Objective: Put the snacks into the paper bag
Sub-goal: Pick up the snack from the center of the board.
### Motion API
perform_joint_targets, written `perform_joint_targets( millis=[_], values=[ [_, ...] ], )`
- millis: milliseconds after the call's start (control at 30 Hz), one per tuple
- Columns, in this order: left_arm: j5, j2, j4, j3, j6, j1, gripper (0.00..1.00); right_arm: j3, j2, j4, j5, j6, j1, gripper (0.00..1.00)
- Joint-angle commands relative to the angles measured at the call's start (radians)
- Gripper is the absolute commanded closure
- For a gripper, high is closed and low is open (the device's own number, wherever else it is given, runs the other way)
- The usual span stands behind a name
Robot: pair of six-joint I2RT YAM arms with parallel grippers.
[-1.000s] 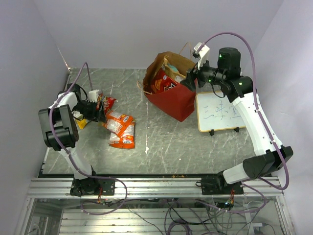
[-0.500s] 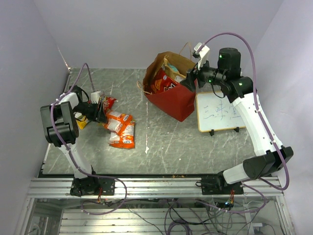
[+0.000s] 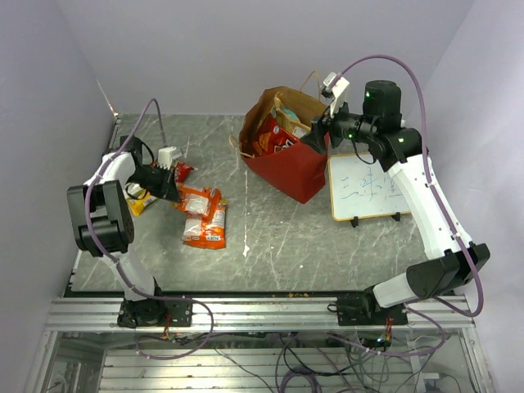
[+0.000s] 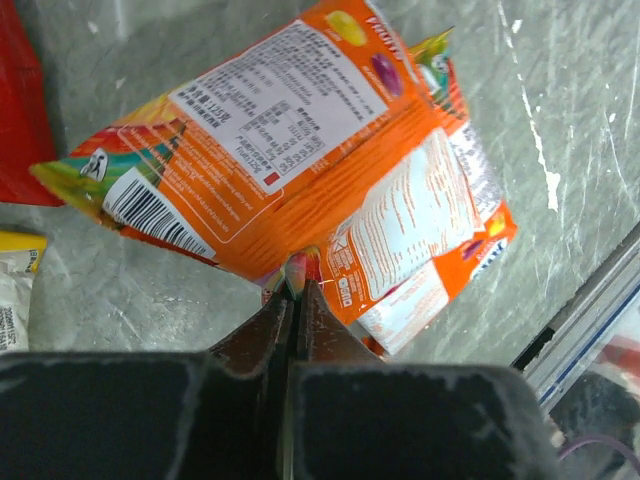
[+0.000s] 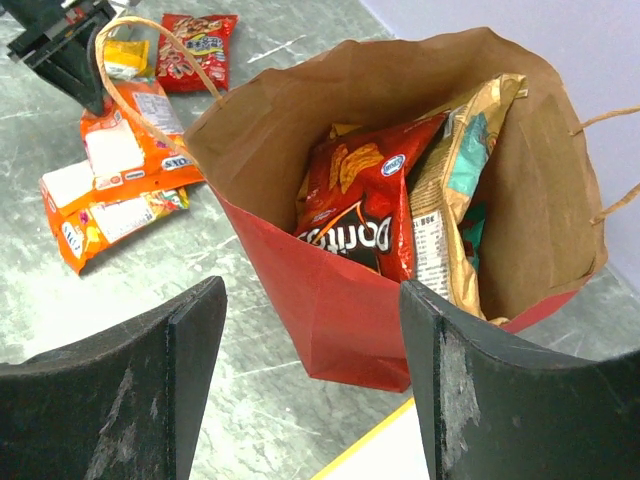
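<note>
Top external: shows left end effector (image 3: 172, 187) low over the left of the bench (image 3: 278, 246), clamped on the edge of an orange packet (image 3: 199, 199). Has a second orange packet (image 3: 206, 231) lying flat just beside it, partly overlapped. Finds a red packet (image 3: 184, 170) just behind the end effector and a yellow packet (image 3: 137, 205) on its near-left side. Places the paper bag (image 3: 286, 168) upright at the far centre of the bench, mouth open, snacks visible inside. Puts right end effector (image 3: 315, 135) at the bag's right rim; cannot tell its opening from this view. Shows a whiteboard (image 3: 368, 187) just right of the bag.

Left wrist: shows fingers (image 4: 250, 340) pressed together, a colourful packet seam nipped between the tips. Looks like the lower edge of the orange packet, tilted, back label up. Shows the second orange packet overlapping on the right, the red packet at the left frame edge, the yellow packet lower left.

Right wrist: shows fingers (image 5: 150, 380) spread wide, holding nothing, above the paper bag. Looks into the kraft-brown inside: red Doritos bag (image 5: 365, 210) standing up, gold-and-teal pouch (image 5: 460, 170) touching it on the right. Catches a twisted handle (image 5: 150, 30) arching off the rim. Leaves both orange packets, the red and the yellow on the bench at upper left, beside the left end effector.
</note>
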Motion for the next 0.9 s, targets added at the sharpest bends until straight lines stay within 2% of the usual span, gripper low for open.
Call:
perform_joint_targets(
  millis=[0, 333, 467, 633, 867],
  values=[
    [-0.017, -0.124, -0.048, 0.035, 0.049, -0.038, 0.93, 0.002, 0.023, 0.027, -0.027, 0.011, -0.001, 0.3],
    [-0.138, -0.369, -0.086, 0.039, 0.128, -0.192, 0.93, -0.01, 0.058, 0.06, -0.13, 0.022, 0.009, 0.3],
    [-0.126, -0.462, -0.144, 0.051, 0.224, -0.287, 0.93, -0.026, 0.077, 0.076, -0.184, 0.01, 0.047, 0.29],
    [-0.104, -0.573, -0.152, 0.052, 0.272, -0.366, 0.93, -0.069, 0.092, 0.138, -0.201, 0.019, 0.132, 0.29],
    [-0.053, -0.614, -0.254, 0.129, 0.305, -0.465, 0.93, -0.215, 0.094, 0.32, -0.261, 0.149, 0.239, 0.28]
  ],
)
